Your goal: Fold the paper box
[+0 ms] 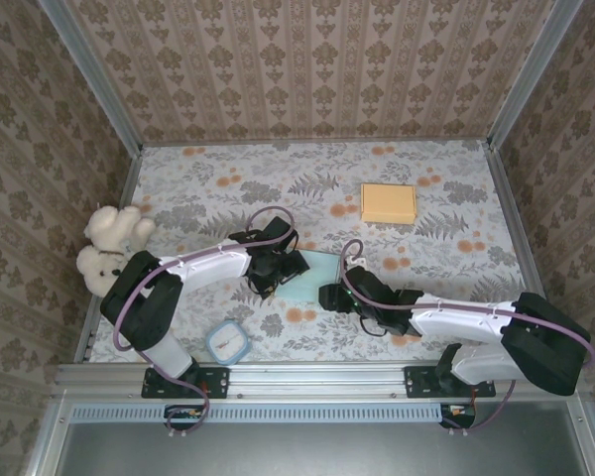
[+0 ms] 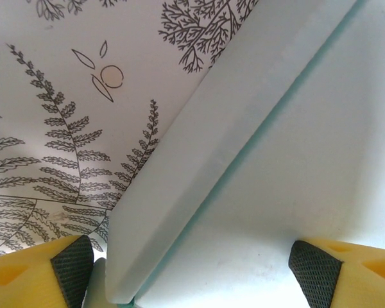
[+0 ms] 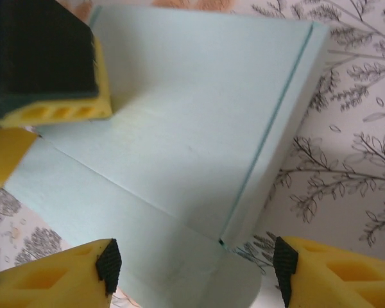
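The pale blue box (image 1: 315, 275) lies on the table (image 1: 426, 288) with one side flap folded up along a crease. The left gripper (image 2: 192, 269) is at the box's left edge, jaws released and wide, straddling that flap without pinching it. The right gripper (image 3: 197, 266) is at the box's near right corner, fingers (image 3: 108, 264) spread, grasping nothing. A teddy (image 1: 109, 248) lies well left of the box.

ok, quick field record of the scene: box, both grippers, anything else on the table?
paper box: pale blue, partly folded, mid-table between the grippers
left gripper: open, fingers either side of a box flap
right gripper: open, fingers either side of a box corner
other: yellow box further back, right; teddy bear at left edge
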Available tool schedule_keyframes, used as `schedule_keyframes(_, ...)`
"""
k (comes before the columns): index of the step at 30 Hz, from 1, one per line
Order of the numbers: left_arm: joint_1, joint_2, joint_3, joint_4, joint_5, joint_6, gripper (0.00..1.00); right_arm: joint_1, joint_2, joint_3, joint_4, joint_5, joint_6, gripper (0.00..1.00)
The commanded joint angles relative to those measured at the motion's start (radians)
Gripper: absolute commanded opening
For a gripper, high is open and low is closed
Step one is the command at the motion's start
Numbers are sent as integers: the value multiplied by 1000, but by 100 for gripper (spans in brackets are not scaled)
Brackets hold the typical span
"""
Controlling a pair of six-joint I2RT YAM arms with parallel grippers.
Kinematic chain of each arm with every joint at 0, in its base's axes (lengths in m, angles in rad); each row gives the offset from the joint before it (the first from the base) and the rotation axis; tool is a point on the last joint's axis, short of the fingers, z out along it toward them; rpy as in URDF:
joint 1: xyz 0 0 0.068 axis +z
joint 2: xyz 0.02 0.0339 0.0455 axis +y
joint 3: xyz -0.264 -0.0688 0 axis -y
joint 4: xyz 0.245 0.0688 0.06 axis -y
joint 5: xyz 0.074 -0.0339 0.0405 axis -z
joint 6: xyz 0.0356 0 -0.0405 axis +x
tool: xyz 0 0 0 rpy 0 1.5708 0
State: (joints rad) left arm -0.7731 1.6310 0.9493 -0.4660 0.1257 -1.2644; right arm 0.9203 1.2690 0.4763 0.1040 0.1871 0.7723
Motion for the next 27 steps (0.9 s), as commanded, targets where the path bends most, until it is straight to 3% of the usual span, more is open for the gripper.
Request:
schedule_keyframes(1,7,57,-64,-106,-47,-11,89,11,3,-25,-3,9,39,66)
schedule_keyframes(27,7,46,-70,-103,-52,-18,89,43,34,-54,99,-91,112,44)
